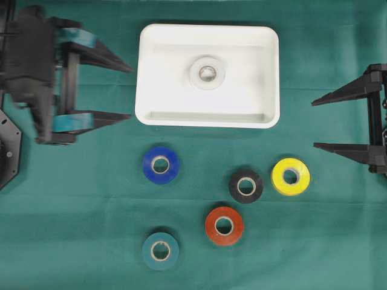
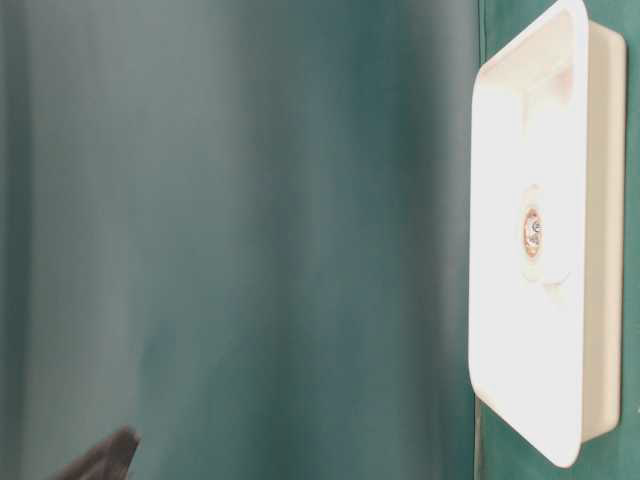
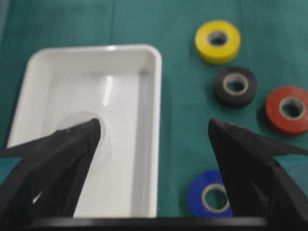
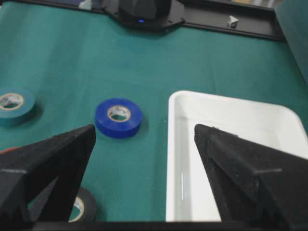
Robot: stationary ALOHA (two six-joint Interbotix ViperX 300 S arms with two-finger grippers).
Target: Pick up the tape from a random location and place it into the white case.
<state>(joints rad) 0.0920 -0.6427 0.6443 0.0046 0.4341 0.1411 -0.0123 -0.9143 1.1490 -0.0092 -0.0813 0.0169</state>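
Note:
The white case lies at the back middle of the green cloth, with a white roll flat in its centre. In front of it lie several tape rolls: blue, black, yellow, red and teal. My left gripper hovers open just left of the case with nothing between its fingers. My right gripper stands open at the right edge, also holding nothing. In the left wrist view the left gripper straddles the case's near rim. The right gripper looks toward the blue roll.
Green cloth covers the table. The left arm's black body fills the back left corner, and a robot base sits at the far edge in the right wrist view. The table-level view shows only the case, blurred cloth and a dark gripper fingertip at the bottom left.

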